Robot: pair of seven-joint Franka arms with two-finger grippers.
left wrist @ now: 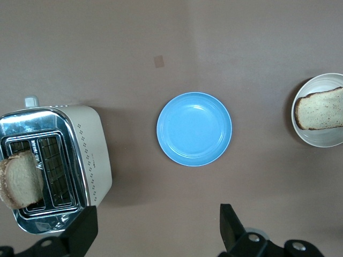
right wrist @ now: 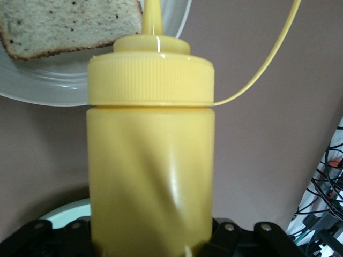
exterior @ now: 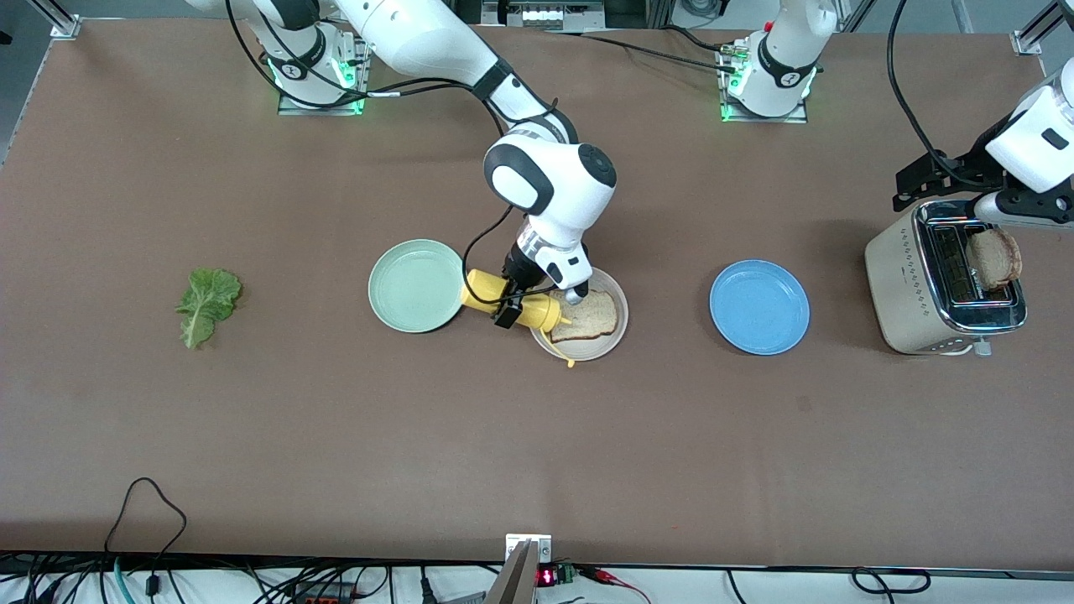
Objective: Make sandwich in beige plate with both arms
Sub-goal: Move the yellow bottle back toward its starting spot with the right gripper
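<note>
One bread slice [exterior: 586, 316] lay on the beige plate [exterior: 612, 342], while the lettuce [exterior: 205, 304] sat untouched on the table toward the right arm's end and a second slice [exterior: 993, 257] stood in the toaster [exterior: 906, 285], so most of the sandwich was judged still to be built. The right gripper [exterior: 527, 295] held a yellow sauce bottle [exterior: 513, 300] tipped on its side, nozzle over the plate; whether any sauce had landed could not be made out. The left gripper [left wrist: 155, 230] hung spread wide and empty above the table between the toaster and the blue plate [left wrist: 194, 128], its fingertips cut off.
</note>
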